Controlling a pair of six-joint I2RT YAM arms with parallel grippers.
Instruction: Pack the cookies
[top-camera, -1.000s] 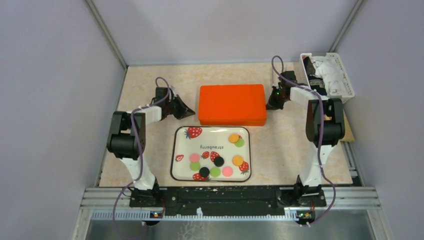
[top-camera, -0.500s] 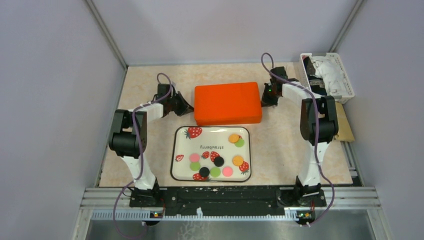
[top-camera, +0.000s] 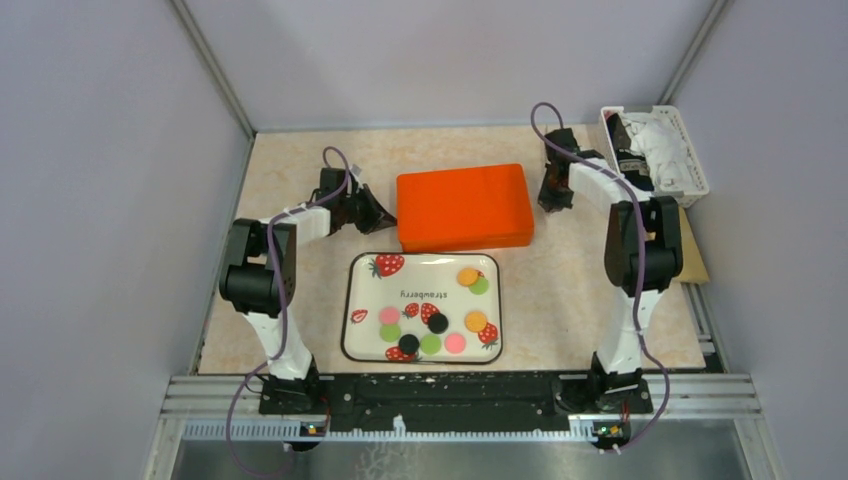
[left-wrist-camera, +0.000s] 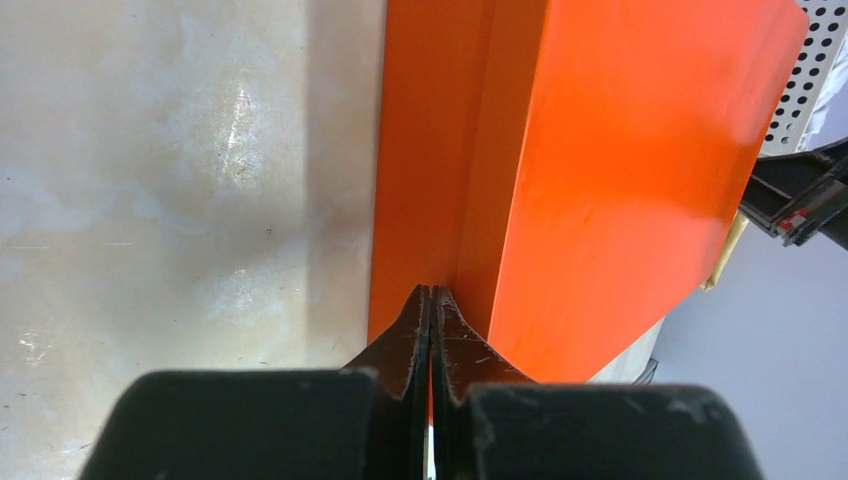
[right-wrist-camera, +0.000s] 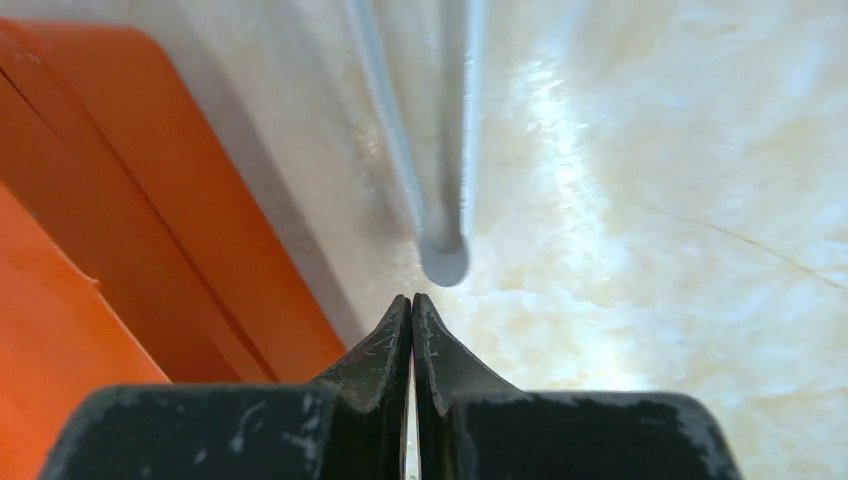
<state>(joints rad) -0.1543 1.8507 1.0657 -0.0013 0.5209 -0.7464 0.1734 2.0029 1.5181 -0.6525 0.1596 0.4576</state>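
plainly, cookies (top-camera: 438, 323) on tray (top-camera: 436, 271) lettered "strawberry"; orange box (top-camera: 463, 207) behind

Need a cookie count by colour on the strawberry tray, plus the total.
orange cookies: 2
green cookies: 3
pink cookies: 2
black cookies: 2
Total: 9, all on the tray; the printed strawberries are not counted.
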